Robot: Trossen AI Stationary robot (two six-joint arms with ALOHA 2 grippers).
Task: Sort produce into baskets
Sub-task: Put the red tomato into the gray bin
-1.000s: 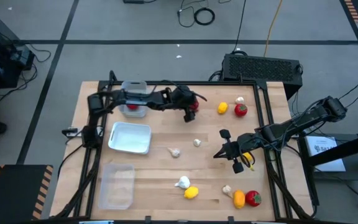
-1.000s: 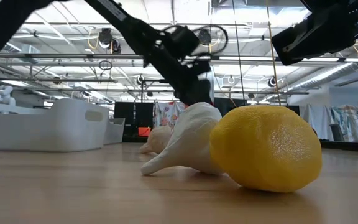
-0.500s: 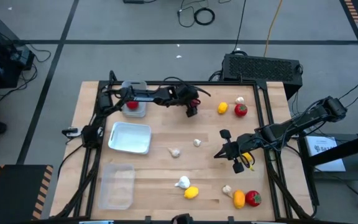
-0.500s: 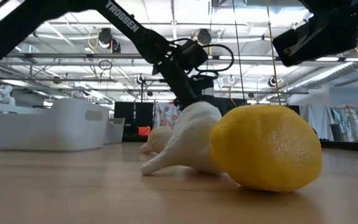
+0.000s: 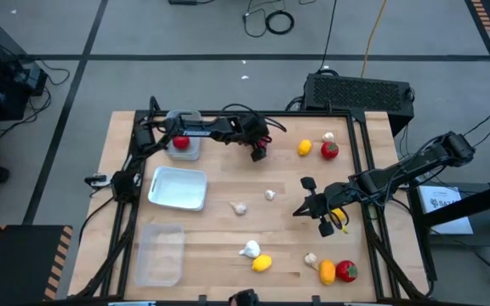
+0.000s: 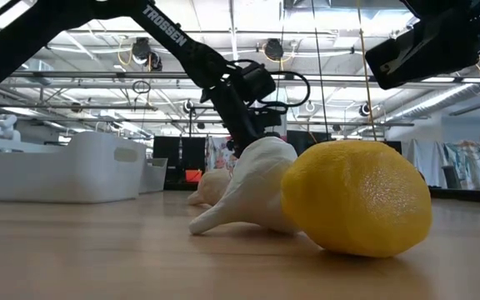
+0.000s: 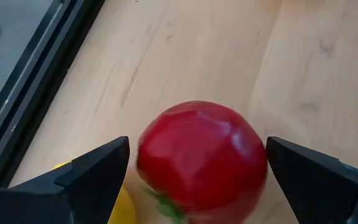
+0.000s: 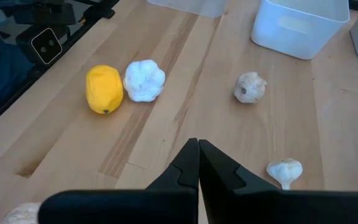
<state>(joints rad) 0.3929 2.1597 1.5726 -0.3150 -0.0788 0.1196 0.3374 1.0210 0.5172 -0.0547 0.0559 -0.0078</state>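
Note:
My left gripper [image 5: 259, 153] is over the far middle of the table, open around a red round fruit [image 7: 201, 158]; it also shows in the low view [image 6: 248, 100]. The greyish basket [image 5: 184, 127] at the far left holds another red fruit [image 5: 179, 142]. The white basket [image 5: 178, 188] and the clear basket [image 5: 160, 253] stand nearer on the left. My right gripper [image 5: 298, 210] is shut and empty above the table's right half; it also shows in its wrist view [image 8: 198, 149]. My left gripper has the red fruit between its two open fingers [image 7: 98, 171]. The fingers point down from above. The fruit's green top [image 7: 163, 205] faces sideways. The fruit rests on the wooden table top.
Loose on the table: a lemon [image 5: 304, 147], a red fruit [image 5: 329, 150] and a garlic [image 5: 327, 136] at the far right; two garlics [image 5: 270, 195] [image 5: 239, 207] mid-table; a white garlic [image 5: 250, 249], a lemon [image 5: 262, 263], an orange oval [image 5: 327, 271] and a red fruit [image 5: 345, 271] near the front.
My left gripper has come down over the red fruit and gone a little toward the table's far edge, its arm swinging toward that edge. The fruit has stayed on the table.

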